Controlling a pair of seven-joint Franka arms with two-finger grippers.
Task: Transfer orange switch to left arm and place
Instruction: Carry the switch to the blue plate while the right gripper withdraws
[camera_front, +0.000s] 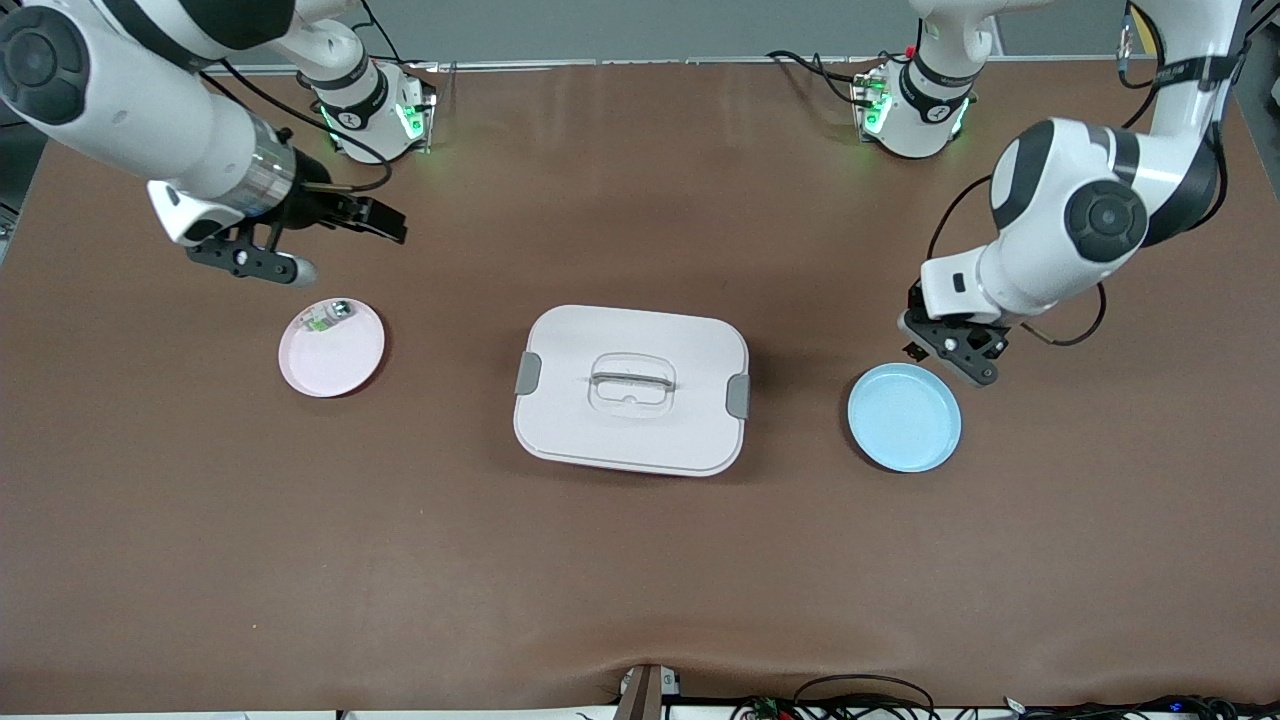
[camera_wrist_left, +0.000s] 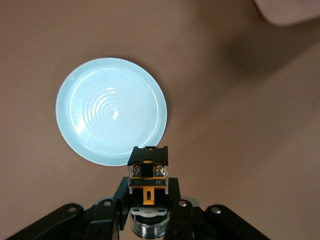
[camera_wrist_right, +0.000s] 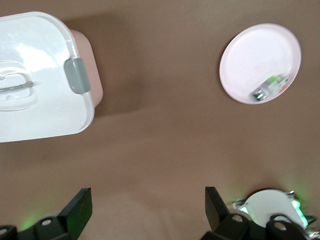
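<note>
Just above the blue plate (camera_wrist_left: 111, 111), the left gripper (camera_wrist_left: 148, 207) clamps the orange switch (camera_wrist_left: 148, 173) — the right gripper (camera_wrist_right: 148, 212) moves over bare table, jaws wide.

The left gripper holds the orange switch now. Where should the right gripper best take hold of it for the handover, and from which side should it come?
Probably the black terminal end of the orange switch, which juts past the left gripper, shut on its round metal base. The right gripper is open over the table near the pink plate; it should approach that free end from above the box, fingers on the flat black sides.
</note>
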